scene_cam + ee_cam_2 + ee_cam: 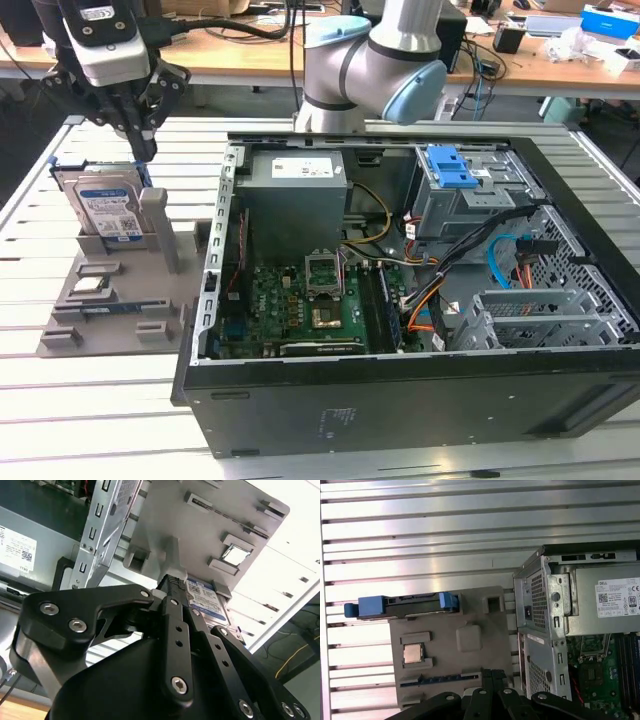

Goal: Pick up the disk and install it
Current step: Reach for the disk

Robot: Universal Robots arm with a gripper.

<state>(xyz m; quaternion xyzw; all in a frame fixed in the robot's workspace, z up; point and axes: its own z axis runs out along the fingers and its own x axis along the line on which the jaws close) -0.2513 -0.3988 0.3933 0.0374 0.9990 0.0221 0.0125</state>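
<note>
A silver disk [105, 205] with a blue frame and a blue-and-white label is stood on edge in a slot of a grey fixture [135, 285]. The fixture is set on a slatted metal tabletop [80, 410], just beside an open computer case [400, 400], on the exterior view's left. The black end effector [143, 150] is held directly above the disk's upper edge, close to it. It is pressed together. A small square chip [88, 286] is seated flat in the same fixture, near the disk.
</note>
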